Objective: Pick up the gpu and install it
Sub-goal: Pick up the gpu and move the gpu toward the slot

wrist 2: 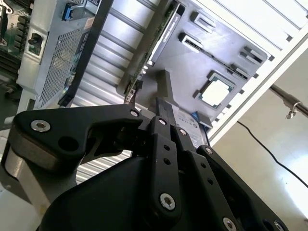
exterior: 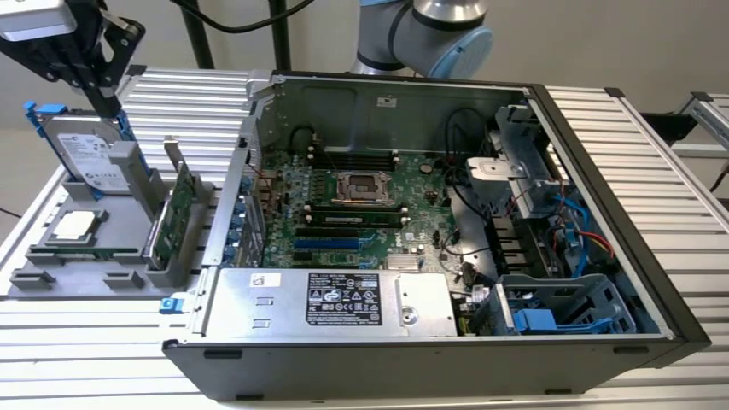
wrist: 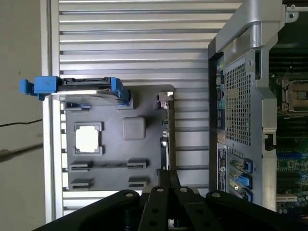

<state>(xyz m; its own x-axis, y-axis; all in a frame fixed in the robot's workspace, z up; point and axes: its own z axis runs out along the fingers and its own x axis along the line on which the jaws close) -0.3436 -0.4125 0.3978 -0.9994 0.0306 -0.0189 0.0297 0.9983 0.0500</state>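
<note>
The gpu (exterior: 179,213) stands on edge in a slot of the grey holder tray (exterior: 68,278), green board face showing and silver bracket at its far end. It lies at the exterior view's left, beside the open computer case (exterior: 376,107). My gripper (exterior: 112,102) hangs high above the tray, over the gpu, apart from the card. In both wrist views the black fingers come together with nothing between them, gripper (wrist: 168,174) (wrist 2: 161,115). The gpu (wrist: 168,134) (wrist 2: 151,48) appears there as a thin edge beyond the fingertips.
A silver hard drive in a blue frame (exterior: 89,158) (wrist: 86,89) stands upright in the tray. A processor chip (exterior: 74,225) (wrist: 87,138) lies flat beside it. Inside the case are the motherboard (exterior: 353,213), blue card slots (exterior: 324,243) and the power supply (exterior: 330,299). The table is ribbed metal.
</note>
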